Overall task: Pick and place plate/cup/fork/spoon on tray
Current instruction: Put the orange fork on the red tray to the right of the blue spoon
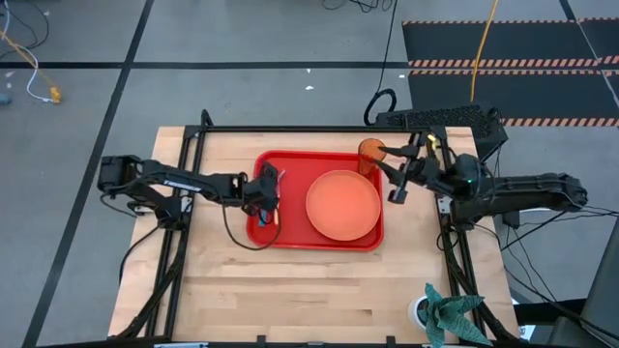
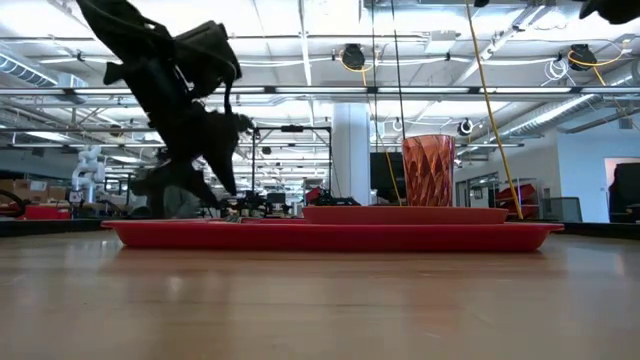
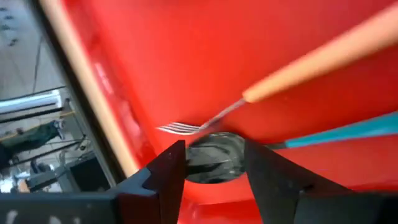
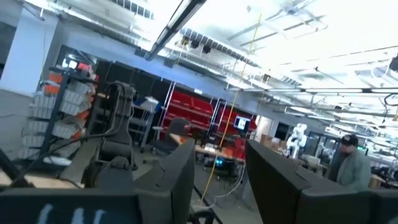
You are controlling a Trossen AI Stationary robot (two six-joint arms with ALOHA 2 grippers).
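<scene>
Left end effector (image 3: 214, 171), fingers parted, hovers low over the spoon (image 3: 214, 155) and fork (image 3: 249, 93) lying at the red tray's (image 1: 290, 169) left end; right end effector (image 1: 398, 172), fingers apart, is raised well above the cup (image 1: 370, 151); best lift straight up to avoid nudging the cutlery.

Red tray (image 1: 276, 235), salmon-orange plate (image 1: 342, 205), ribbed amber cup (image 2: 428, 171), orange-handled fork (image 3: 298, 67), blue-handled spoon (image 3: 348, 132), pale wood table (image 1: 309, 285).
</scene>
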